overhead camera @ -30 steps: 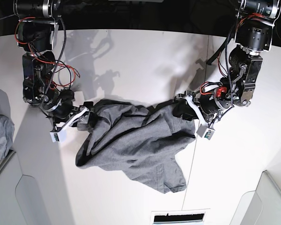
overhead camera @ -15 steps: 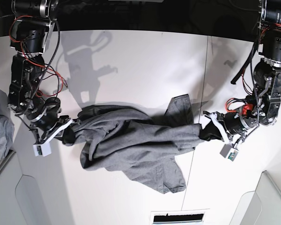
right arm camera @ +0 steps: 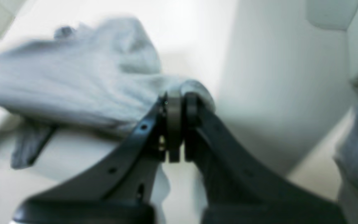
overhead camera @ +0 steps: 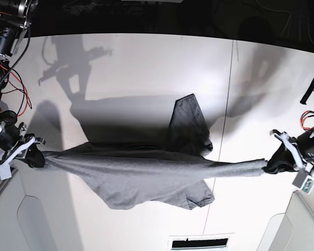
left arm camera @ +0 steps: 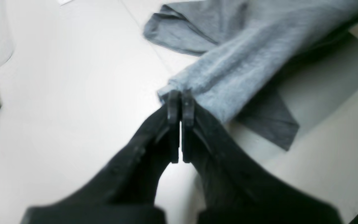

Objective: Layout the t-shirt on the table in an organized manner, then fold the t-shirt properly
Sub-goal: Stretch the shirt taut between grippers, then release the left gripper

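The heather-grey t-shirt (overhead camera: 146, 172) hangs stretched in a long band above the white table (overhead camera: 136, 68), pulled taut between both arms. At the right of the base view my left gripper (overhead camera: 271, 164) is shut on one end of the t-shirt (left arm camera: 228, 77); the wrist view shows its jaws pressed together on the cloth edge at the left gripper (left arm camera: 180, 96). My right gripper (overhead camera: 35, 157), at the far left, is shut on the other end, seen bunched over the right gripper (right arm camera: 179, 96) as blurred t-shirt (right arm camera: 73, 81) cloth. A sleeve (overhead camera: 188, 123) lies on the table behind.
Light grey bins (overhead camera: 31, 219) with rounded corners sit at the front left and at the front right (overhead camera: 303, 222). A dark seam (overhead camera: 226, 104) crosses the table on the right. A white label with a black bar (overhead camera: 199, 242) lies at the front edge.
Both arms have swung far apart toward the table's sides, drawing the crumpled t-shirt out into a taut lifted band. Both grippers went from open to shut on the cloth.
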